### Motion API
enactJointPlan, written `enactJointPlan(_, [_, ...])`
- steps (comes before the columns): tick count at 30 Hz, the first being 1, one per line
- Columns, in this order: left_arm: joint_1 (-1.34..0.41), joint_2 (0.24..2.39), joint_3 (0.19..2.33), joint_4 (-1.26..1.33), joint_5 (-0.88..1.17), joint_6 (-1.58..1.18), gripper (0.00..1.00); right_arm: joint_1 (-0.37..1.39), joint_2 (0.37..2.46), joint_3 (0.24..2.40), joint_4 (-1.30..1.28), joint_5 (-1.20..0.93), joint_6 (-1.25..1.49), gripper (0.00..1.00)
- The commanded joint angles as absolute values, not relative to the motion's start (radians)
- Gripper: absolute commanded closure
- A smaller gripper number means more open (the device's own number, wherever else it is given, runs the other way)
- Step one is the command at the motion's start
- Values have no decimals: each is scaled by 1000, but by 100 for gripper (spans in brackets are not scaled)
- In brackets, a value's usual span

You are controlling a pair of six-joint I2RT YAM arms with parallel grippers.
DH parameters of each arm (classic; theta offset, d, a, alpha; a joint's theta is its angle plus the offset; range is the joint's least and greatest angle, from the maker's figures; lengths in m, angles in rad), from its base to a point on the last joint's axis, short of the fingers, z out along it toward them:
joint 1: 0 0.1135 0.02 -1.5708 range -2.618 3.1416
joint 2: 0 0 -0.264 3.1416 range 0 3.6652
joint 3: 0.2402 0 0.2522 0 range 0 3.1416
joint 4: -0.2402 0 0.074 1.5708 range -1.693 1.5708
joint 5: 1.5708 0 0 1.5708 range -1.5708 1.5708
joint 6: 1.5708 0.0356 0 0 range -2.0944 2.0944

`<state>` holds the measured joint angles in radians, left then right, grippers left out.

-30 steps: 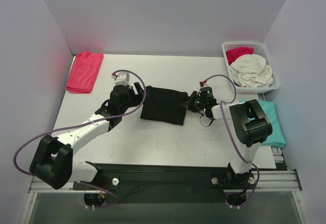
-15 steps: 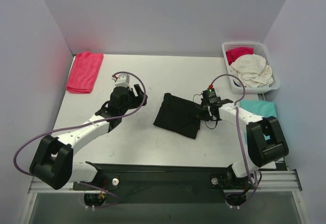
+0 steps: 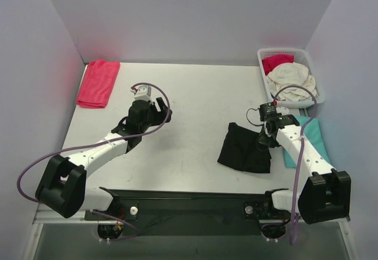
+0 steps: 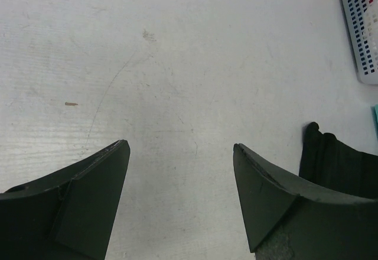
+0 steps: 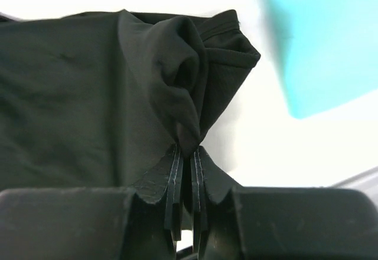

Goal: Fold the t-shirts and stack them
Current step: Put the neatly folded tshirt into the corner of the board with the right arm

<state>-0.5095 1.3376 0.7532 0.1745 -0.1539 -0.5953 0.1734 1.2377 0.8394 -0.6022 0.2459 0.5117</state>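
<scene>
Table (image 3: 195, 88): it is bearing everything, with the white basket (image 3: 319, 97) standing at its far right corner.
Black t-shirt (image 3: 243, 149): it is lying folded on the table, nearer the arms than the basket and a little to the basket's left. Its right edge is bunching up into a peak.
Teal t-shirt (image 3: 313, 136): it is lying folded flat just in front of the basket, beside the black one. The right arm is hiding the gap between them from above. The wrist view is suggesting a thin strip of bare table there, though I cannot be sure.
Folded red t-shirt (image 3: 98, 83): it is resting at the far corner opposite the basket.
Basket load: a cream t-shirt (image 3: 292, 83) and a crumpled red t-shirt (image 3: 276, 62) are lying heaped inside, not yet folded.
Right gripper (image 5: 188, 150): its fingers are pressing together on the bunched right edge of the black t-shirt.
Left gripper (image 4: 180, 145): it is hanging with fingers spread wide, gripping nothing, over bare table well to the left of the basket.
Step in hand: the right arm is probably bringing the black t-shirt onto the teal one to start the stack.
Doing it well: a single-point pinch is risking the layers sliding open. The edge wants lifting only slightly and drawing slowly toward the basket side. It should be released once the edges are lining up over the teal one.
</scene>
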Motion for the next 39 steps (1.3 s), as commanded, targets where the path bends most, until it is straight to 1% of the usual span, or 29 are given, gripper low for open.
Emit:
enactJointPlan(1, [-508, 1347, 790, 222, -129, -603, 18, 112, 1256, 952, -741, 373, 454, 100])
enactJointPlan(6, [-508, 1362, 805, 238, -114, -610, 18, -18, 1318, 1063, -762, 436, 403, 100])
enactJointPlan(11, [-508, 1384, 810, 259, -94, -620, 18, -67, 1397, 1181, -772, 495, 361, 100])
enactJointPlan(13, [-508, 1388, 813, 258, -92, -614, 18, -98, 1417, 1195, -772, 535, 338, 100])
enactJointPlan(23, [-506, 1413, 821, 253, -91, -606, 18, -280, 1465, 1253, -773, 587, 321, 100])
enactJointPlan(27, [-505, 1420, 821, 253, -89, -603, 18, -327, 1500, 1299, -773, 627, 324, 100])
enactJointPlan(35, [-499, 1442, 830, 249, -80, -606, 18, -428, 1682, 1387, -765, 698, 366, 100])
enactJointPlan(39, [-497, 1450, 836, 245, -78, -607, 18, -449, 1744, 1408, -750, 686, 420, 100])
